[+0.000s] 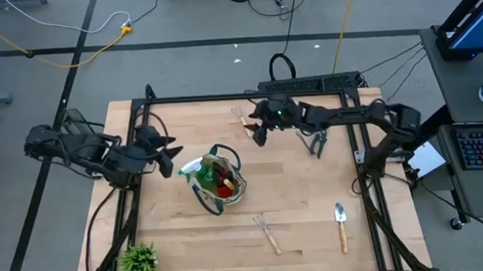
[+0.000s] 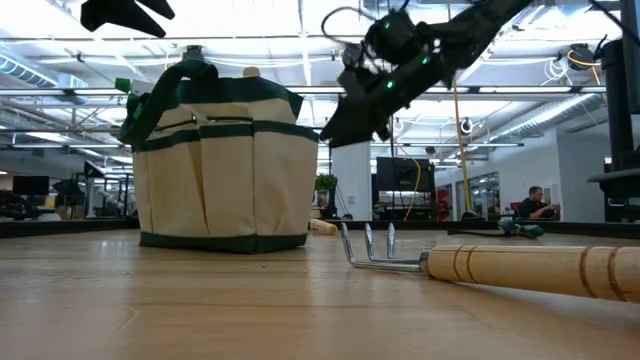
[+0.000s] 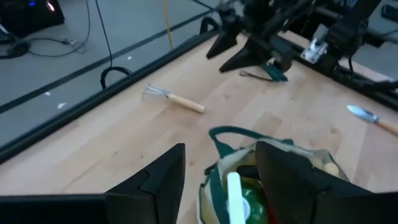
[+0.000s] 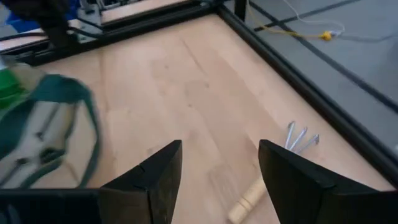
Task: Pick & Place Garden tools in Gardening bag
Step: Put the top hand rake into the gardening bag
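The gardening bag (image 1: 219, 186) is seen upright near the middle of the wooden table (image 1: 306, 224), a little toward the left side. A green spray bottle (image 1: 195, 169) and something red are held inside it, and its green loop handles stand above the rim.

The left gripper (image 1: 169, 154) is held in the air just beside the bag, on its left. Its fingers (image 3: 292, 171) are spread apart and nothing is gripped between them; the bag's open top is seen just beyond them in the left wrist view.

The right gripper (image 1: 258, 134) is raised above the far part of the table. Its fingers (image 4: 295, 177) are parted and empty, and a small rake (image 1: 242, 119) with a wooden handle lies on the table just below and beyond them, near the far edge.

Dark pruning shears (image 1: 317, 140) lie under the right arm, to the right of that gripper. A second rake (image 1: 267, 234) rests near the front edge, and a trowel (image 1: 341, 226) lies to its right, well apart from the bag. A small spiky green plant (image 1: 138, 259) sits at the front left corner.
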Controlling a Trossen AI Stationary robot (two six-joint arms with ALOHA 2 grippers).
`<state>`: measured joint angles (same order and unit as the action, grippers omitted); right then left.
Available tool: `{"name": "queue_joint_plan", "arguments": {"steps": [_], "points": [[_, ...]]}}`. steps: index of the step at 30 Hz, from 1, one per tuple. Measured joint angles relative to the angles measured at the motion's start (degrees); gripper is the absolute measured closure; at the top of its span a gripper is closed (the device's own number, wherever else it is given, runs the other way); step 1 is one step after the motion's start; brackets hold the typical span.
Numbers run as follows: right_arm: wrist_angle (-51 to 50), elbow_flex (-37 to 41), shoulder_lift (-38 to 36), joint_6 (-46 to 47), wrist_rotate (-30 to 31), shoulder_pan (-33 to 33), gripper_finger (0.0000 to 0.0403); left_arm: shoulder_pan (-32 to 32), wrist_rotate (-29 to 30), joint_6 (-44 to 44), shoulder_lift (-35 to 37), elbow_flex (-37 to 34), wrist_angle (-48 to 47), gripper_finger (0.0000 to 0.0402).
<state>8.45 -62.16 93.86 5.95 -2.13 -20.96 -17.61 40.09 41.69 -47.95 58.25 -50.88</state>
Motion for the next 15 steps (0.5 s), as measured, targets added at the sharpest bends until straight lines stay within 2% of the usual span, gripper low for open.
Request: {"name": "queue_joint_plan", "arguments": {"steps": [4, 15], "points": [[1.7, -3.1, 5.2, 2.8, -2.6, -2.2, 0.0197, 0.0, 0.5, -0.4, 2.0, 0.0, -0.4, 0.0201], [-1.9, -10.8, 16.0, 7.2, -2.6, -3.7, 0.0197, 0.0, 1.0, -0.7, 3.9, 0.0, -2.0, 0.0201]]}}
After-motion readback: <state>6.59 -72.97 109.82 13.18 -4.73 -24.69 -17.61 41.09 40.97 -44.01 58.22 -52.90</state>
